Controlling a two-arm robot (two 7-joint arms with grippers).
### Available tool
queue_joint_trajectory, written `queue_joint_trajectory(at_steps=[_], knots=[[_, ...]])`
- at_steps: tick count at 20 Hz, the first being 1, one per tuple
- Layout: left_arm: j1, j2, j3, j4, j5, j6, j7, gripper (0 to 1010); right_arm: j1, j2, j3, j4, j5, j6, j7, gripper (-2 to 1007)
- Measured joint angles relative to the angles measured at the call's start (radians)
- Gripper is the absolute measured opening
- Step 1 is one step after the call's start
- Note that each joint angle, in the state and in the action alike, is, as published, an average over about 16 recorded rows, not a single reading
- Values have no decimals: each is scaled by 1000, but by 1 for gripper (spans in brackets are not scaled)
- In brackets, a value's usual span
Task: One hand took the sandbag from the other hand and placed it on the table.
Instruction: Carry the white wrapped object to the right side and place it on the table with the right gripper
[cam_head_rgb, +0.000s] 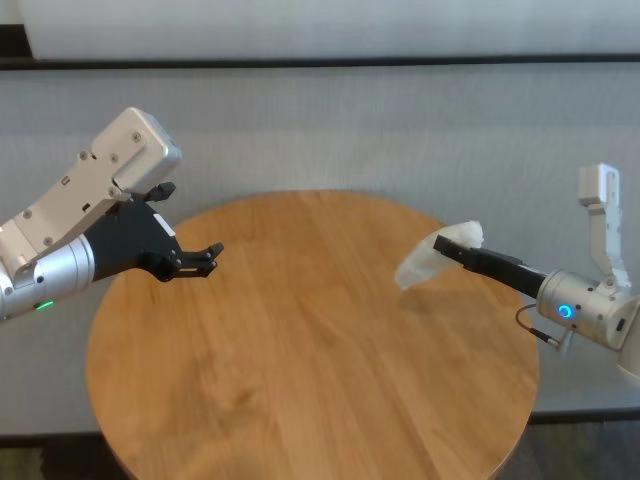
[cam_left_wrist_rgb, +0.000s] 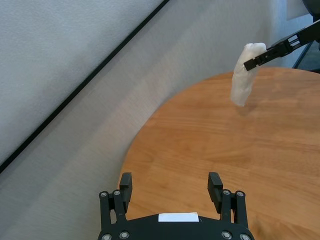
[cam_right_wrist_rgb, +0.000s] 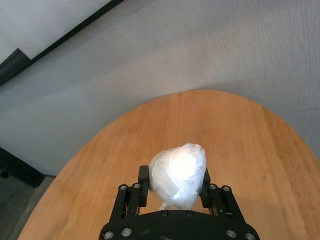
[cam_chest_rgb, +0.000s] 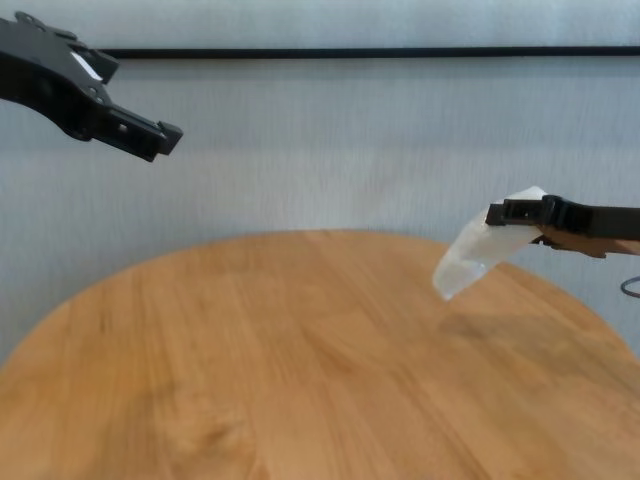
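Right end effector (cam_head_rgb: 447, 247) is clamped on the sandbag (cam_head_rgb: 432, 256), holding it in the air over the right side of the tabletop (cam_head_rgb: 300, 340). Grip is near the bag's upper end; the rest hangs down and toward the left arm, tilted, not touching the wood. A faint shadow sits on the tabletop under it. Chest view agrees: bag (cam_chest_rgb: 480, 255) pinched at the finger ends of the right end effector (cam_chest_rgb: 497, 214), its lower tip clear of the tabletop (cam_chest_rgb: 300, 360). Right wrist view: bag (cam_right_wrist_rgb: 179, 172) sits between both fingers (cam_right_wrist_rgb: 143, 180), filling the gap, with wrap creases visible; tabletop (cam_right_wrist_rgb: 240, 130) lies beyond it.

Left end effector (cam_head_rgb: 208, 256) is open and empty, hovering above the left edge of the tabletop, fingers pointing toward the right arm. Well apart from the bag. Chest view has it (cam_chest_rgb: 162, 139) high at the left side, higher than the bag. Left wrist view: its own fingers (cam_left_wrist_rgb: 125, 184) are spread wide with nothing between them; in the distance the bag (cam_left_wrist_rgb: 244, 74) hangs from the right end effector (cam_left_wrist_rgb: 248, 63), above the far part of the tabletop (cam_left_wrist_rgb: 210, 145).

Green light on the left wrist, blue light on the right wrist. Grey wall (cam_head_rgb: 320, 130) behind the tabletop.
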Motion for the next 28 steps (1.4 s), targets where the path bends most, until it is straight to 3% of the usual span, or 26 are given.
queue_joint_trajectory(at_steps=[17,28], knots=[[0,0,0,-1,0,1,0,1000,60,-92,-14,197,-81,-12,28,570],[0,0,0,-1,0,1,0,1000,120,-159,-21,361,-106,44,69,570]])
